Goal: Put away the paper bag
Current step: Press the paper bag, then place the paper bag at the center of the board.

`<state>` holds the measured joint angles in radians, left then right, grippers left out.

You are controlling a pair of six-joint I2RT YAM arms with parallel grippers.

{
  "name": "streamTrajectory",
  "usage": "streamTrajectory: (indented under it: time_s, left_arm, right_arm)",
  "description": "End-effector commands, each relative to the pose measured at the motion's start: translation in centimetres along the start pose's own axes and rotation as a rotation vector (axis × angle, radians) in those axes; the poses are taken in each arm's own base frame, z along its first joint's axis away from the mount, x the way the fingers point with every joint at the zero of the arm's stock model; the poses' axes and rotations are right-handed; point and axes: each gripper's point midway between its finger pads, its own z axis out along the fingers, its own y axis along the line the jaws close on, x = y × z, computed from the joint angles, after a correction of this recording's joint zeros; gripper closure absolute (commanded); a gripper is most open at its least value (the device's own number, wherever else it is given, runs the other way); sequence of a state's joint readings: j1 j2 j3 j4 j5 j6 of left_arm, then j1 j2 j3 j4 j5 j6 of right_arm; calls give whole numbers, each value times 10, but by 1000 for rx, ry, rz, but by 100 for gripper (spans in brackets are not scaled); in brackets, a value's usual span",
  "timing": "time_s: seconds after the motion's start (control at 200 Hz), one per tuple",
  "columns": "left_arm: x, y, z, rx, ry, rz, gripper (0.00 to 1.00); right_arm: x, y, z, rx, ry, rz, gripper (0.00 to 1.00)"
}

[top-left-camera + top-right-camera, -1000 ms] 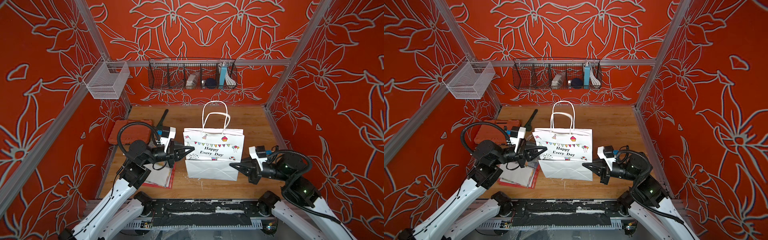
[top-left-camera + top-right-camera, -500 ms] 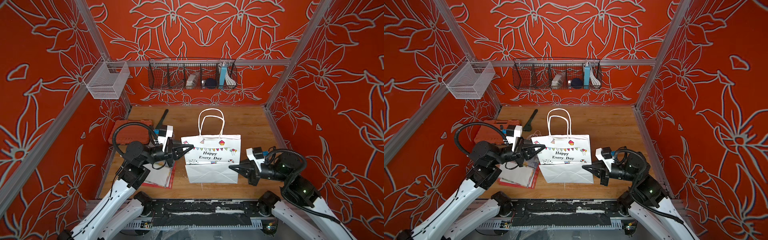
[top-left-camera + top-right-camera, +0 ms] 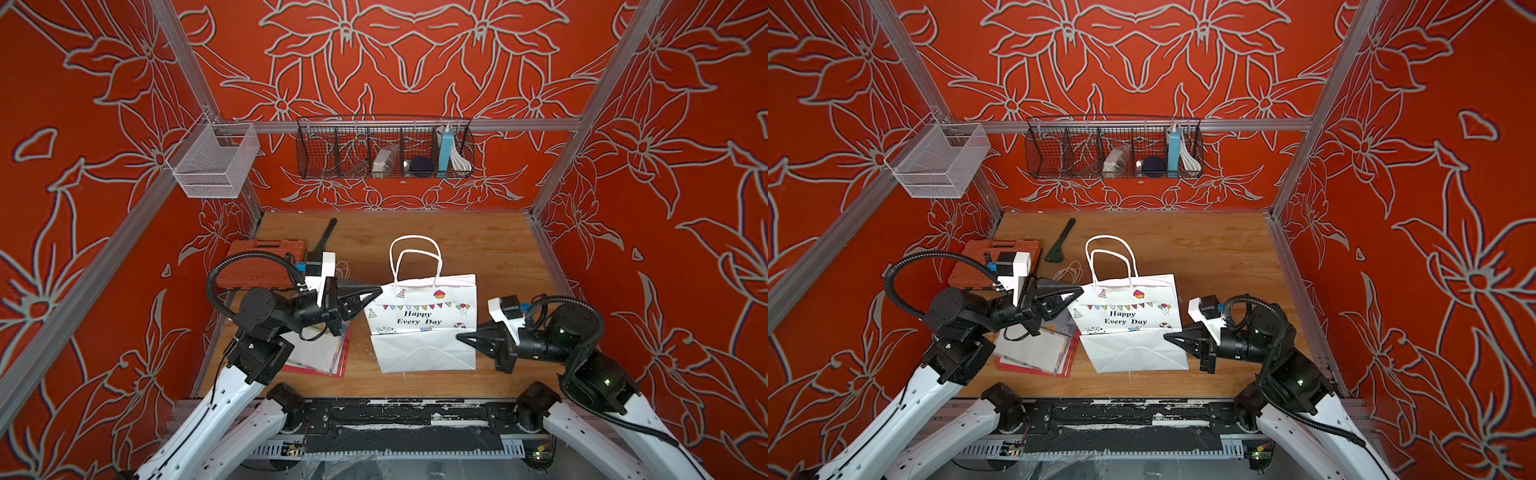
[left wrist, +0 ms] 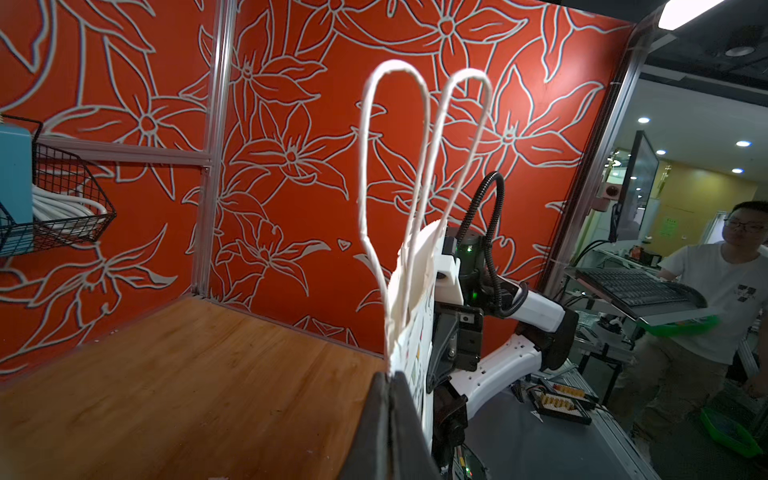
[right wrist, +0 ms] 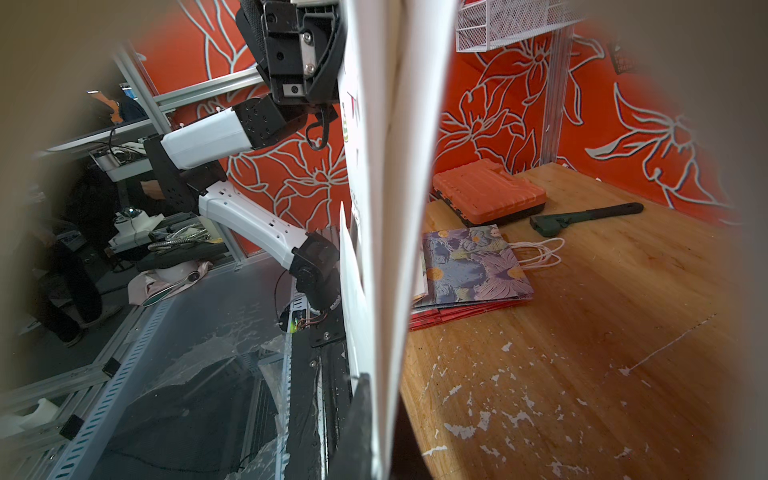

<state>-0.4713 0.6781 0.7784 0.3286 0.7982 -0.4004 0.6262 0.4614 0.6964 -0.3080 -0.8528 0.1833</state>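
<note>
The paper bag (image 3: pixel 419 328) sits in the lower middle of both top views (image 3: pixel 1129 328), pressed flat and held between the two arms above the wooden table (image 3: pixel 478 249). Its printed face, reading "Happy Every Day", is turned to the camera, and its two white handles (image 3: pixel 415 257) point toward the top of the frame. Whether its lower edge touches the table cannot be told.

The left gripper (image 3: pixel 376 289) meets the bag's upper left corner. In the left wrist view its dark fingers (image 4: pixel 405 415) are pressed close together with the bag's edge (image 4: pixel 415 332) rising out from between them. The right gripper (image 3: pixel 460 336) meets the bag's right edge about halfway down. In the right wrist view its fingers (image 5: pixel 361 415) are clamped on the white paper (image 5: pixel 386 166).

Left of the bag, partly under the left arm, lies a stack of flat bags (image 3: pixel 320 353), the top one flowered (image 5: pixel 473 262). Above that in the frame are an orange case (image 3: pixel 266 264) and a dark wrench (image 3: pixel 324 241), close to each other. A black wire basket (image 3: pixel 384 151) hangs on the back wall at upper centre, with a blue box (image 3: pixel 445 149) at its right end. A white mesh basket (image 3: pixel 212 162) hangs at upper left.
</note>
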Motion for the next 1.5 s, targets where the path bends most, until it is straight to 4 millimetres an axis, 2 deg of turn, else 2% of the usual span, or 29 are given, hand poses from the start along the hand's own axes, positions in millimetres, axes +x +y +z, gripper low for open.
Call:
streamTrajectory:
  time_s: [0.0,0.12,0.185,0.245,0.325,0.435,0.485,0.716,0.846,1.091,1.216,1.326,1.406,1.496]
  left_arm:
    - [-19,3,-4,-64,-55,53,68]
    - [-23,29,-13,-240,-93,72,31]
    - [-27,48,-24,-376,-132,78,16]
    - [-30,68,-39,-516,-164,76,9]
    - [-28,91,-58,-690,-170,71,7]
    - [-11,120,-84,-902,-138,7,8]
    - [-5,127,-92,-951,-141,-20,8]
    - [31,146,-99,-1002,-144,-170,9]
    - [52,158,-101,-1034,-112,-211,9]
    - [83,166,-123,-1134,-49,-233,10]
    - [98,173,-132,-1174,-15,-233,10]
    - [108,181,-136,-1206,15,-234,10]
    - [114,189,-139,-1226,42,-213,10]
    - [123,201,-145,-1271,98,-156,10]
  right_arm:
    - [6,-8,1,34,4,41,100]
    - [12,-24,6,88,-3,141,100]
    - [16,-33,9,119,-2,201,100]
    - [20,-45,12,167,-3,264,100]
    - [29,-61,19,206,-12,365,100]
    - [39,-78,39,180,-33,506,100]
    - [45,-85,47,176,-13,562,100]
    - [92,-121,80,204,53,770,100]
    - [117,-135,93,226,143,807,100]
    - [171,-151,93,336,330,855,100]
    - [198,-161,86,426,418,875,87]
    - [213,-170,79,507,484,864,74]
    - [219,-180,67,599,531,829,53]
    - [219,-189,49,716,571,775,25]
